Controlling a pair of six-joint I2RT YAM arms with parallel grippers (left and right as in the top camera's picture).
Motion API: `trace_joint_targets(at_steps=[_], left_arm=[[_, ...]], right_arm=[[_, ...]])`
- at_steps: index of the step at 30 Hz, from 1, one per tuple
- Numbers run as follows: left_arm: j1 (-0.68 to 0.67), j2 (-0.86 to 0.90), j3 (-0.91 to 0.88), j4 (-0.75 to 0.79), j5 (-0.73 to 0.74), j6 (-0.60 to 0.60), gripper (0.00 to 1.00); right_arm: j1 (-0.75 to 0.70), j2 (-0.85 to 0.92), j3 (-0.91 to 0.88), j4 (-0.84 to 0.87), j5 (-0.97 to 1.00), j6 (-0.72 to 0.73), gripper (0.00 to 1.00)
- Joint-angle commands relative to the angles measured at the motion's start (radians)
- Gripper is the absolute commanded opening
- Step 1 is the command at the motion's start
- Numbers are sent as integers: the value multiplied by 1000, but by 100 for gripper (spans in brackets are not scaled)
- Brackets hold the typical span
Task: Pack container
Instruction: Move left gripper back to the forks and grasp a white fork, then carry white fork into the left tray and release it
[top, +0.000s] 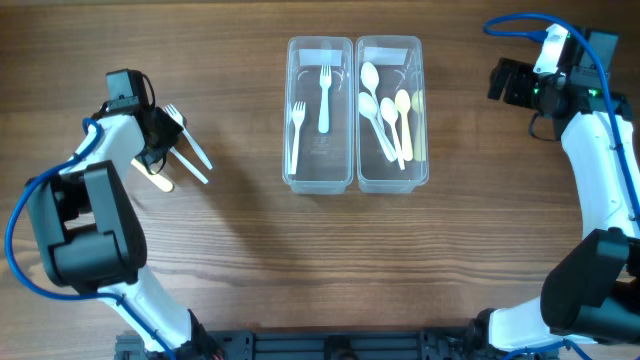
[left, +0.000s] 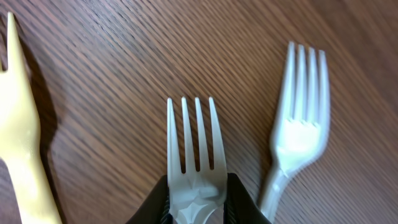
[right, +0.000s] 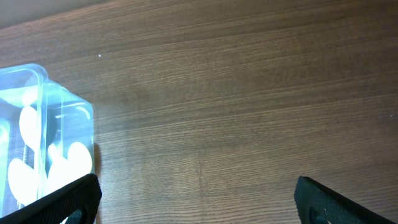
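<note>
Container (top: 355, 110): middle of the table (top: 300, 270), toward the far side. Clear twin tubs, rounded corners. The left tub holds two white forks (top: 324, 95), the right tub a cluster of white and cream spoons (top: 385, 115).

Packing looks partly done. My left gripper (left: 198, 199), well left of the container, is clamped on a white fork (left: 193, 143) at the neck. A loose white fork (left: 298, 137) and a cream utensil (left: 22, 143) lie beside it, not yet packed.

My right gripper (right: 199, 199) is spread wide and empty, right of the container.
</note>
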Motion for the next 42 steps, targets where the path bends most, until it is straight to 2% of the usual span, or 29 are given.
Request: trace_joint_targets(at_steps=[1,9,13,15,21,27,34,40,42], left_arm=[[-5,-167,-9,-2,25,4,16],[-85,-445,-9,-21,89,5,18],[-190,-523,-9,-15,92,5,18],[-285,-537,-9,-1,92,5,20],[-452,-509,-9,44,89,5,20],[-578,-422,-9,110,9,5,22],[-646,-268,-9,234,8,5,24],[-666,-192,-9,279,9,24,25],[-667,-182,-9,280,13,24,33]], right_arm=[[4,-13,13,3,6,-10,100],[4,-13,13,3,6,-10,100],[4,-13,13,3,6,-10,100],[4,-13,13,3,6,-10,100],[4,-13,13,3,6,-9,100],[4,-13,13,3,6,-9,100],[4,-13,13,3,6,-9,100],[4,-13,13,3,6,-10,100],[4,-13,13,3,6,-9,100]])
